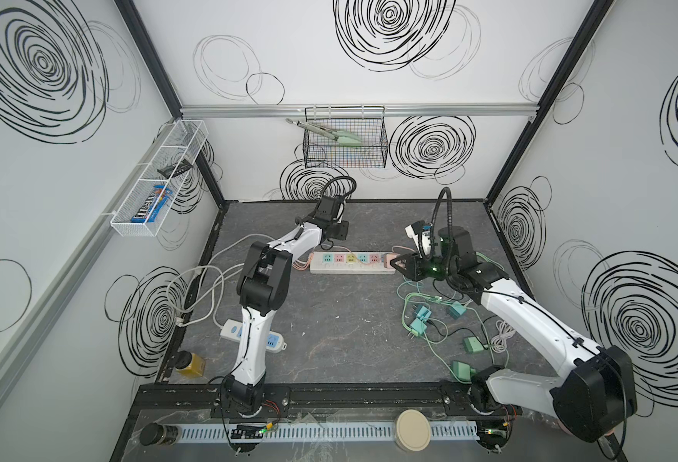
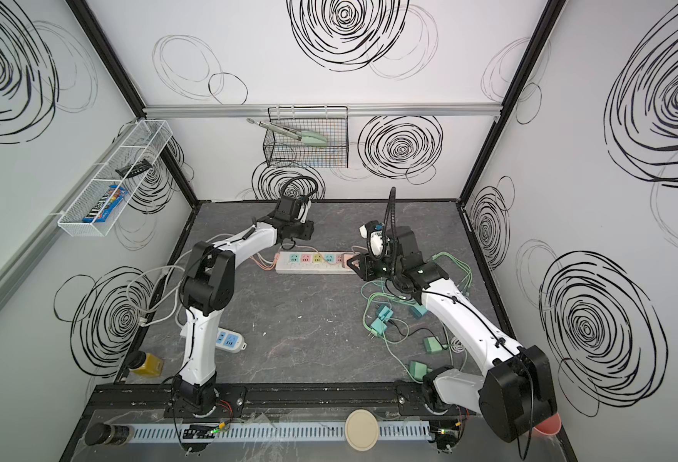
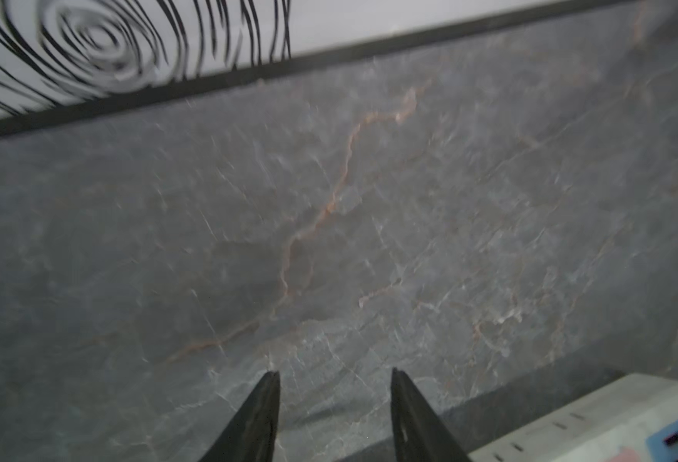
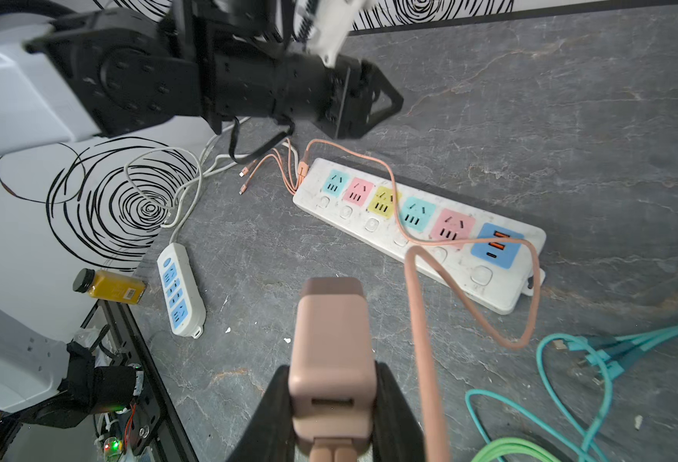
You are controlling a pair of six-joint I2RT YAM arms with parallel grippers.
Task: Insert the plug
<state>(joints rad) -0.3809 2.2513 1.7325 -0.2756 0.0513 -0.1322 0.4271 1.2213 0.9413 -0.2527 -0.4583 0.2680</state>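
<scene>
A pink plug [image 4: 331, 360] with a pink cable [image 4: 421, 320] sits between the fingers of my right gripper [image 4: 333, 366], which is shut on it. In both top views that gripper [image 1: 395, 266] [image 2: 353, 264] hovers at the right end of the white power strip [image 1: 351, 269] [image 2: 313, 269]. The strip [image 4: 501, 296] has several coloured sockets, and a thin pink cable lies over them. My left gripper [image 3: 335, 374] is open with nothing between its fingers. It hangs just behind the strip's left end [image 1: 339, 231], and a corner of the strip [image 3: 609, 424] shows in the left wrist view.
A small white strip with blue sockets [image 1: 273, 340] lies at the front left among white cables [image 1: 205, 280]. Teal and green plugs with tangled cables [image 1: 421, 320] lie at the right. A yellow bottle [image 1: 191, 362] stands in the front left corner.
</scene>
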